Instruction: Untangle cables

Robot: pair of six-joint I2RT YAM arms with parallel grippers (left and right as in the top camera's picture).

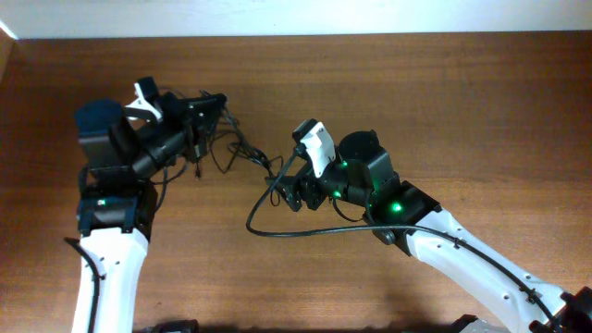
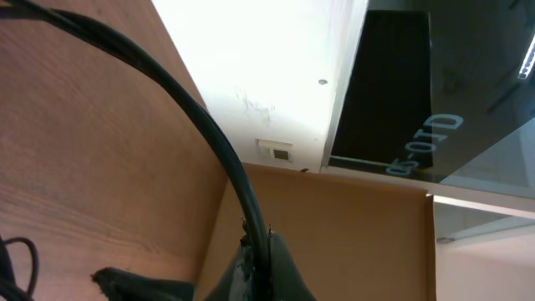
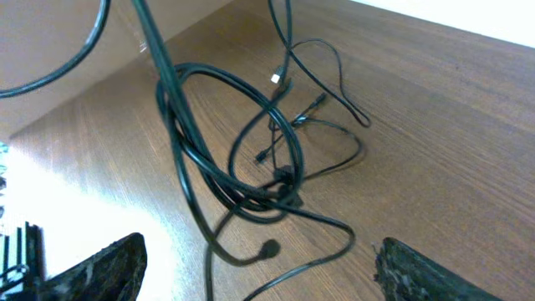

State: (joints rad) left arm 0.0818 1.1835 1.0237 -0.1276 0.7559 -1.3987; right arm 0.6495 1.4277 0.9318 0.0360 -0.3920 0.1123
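Left pincer (image 1: 207, 105), closed on the cables (image 3: 280, 180), holds them raised so the right pincer (image 3: 259, 272), spread wide, can reach the knot.

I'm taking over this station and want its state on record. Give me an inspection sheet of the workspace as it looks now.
Surface: brown wooden table, no marks seen.
Job's things: thin black cables, knotted in overlapping loops between the two arms, plug ends hanging above the wood.
Clutter: nothing seen.
Grippers: left gripper shut on one of the cables; right gripper open, low beside the knot, holding nothing.
Cables: arm wire runs along the right arm's white link.
Surroundings: white wall and dark glass panel beyond the table.
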